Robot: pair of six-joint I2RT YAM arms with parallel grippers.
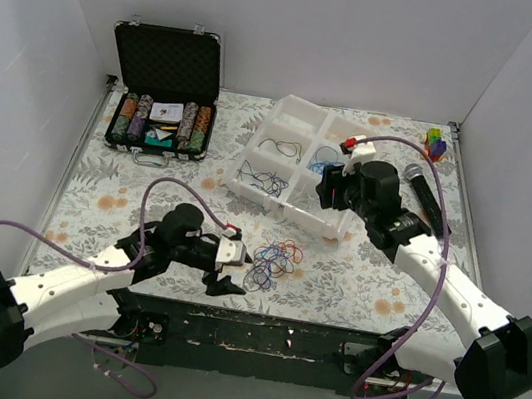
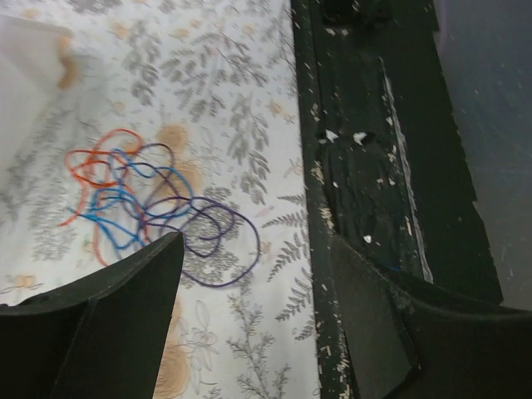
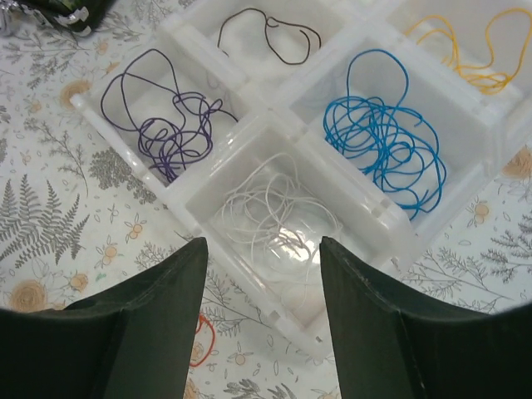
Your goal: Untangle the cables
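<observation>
Left tool, seen from above, lies low over the table with its fingers apart and nothing between them. The cables sit just beyond its tips – a loose tangle of thin blue, purple, red and orange loops. The right tool hangs over the near side of a white divided tray, fingers also apart. Well beyond the left tool stands an open black case of poker chips. Beyond the right tool lie a microphone and a small coloured block toy. The table wears a grey leaf-and-flower print, and plain white walls close it in.

From the left wrist, the tool's two dark fingers stand wide apart, gripping nothing. The tangle lies flat on the cloth ahead of the left-hand finger – orange loops farthest, blue in the middle, a purple loop nearest and reaching into the gap. A scuffed black strip runs along the table's edge by the other finger.

From the right wrist, the fingers are spread and empty above the tray's nearest compartment, which holds white strands. Other compartments hold a purple strand, a blue bundle, a dark loop and a yellow one. A bit of red wire shows on the table below the gap.
</observation>
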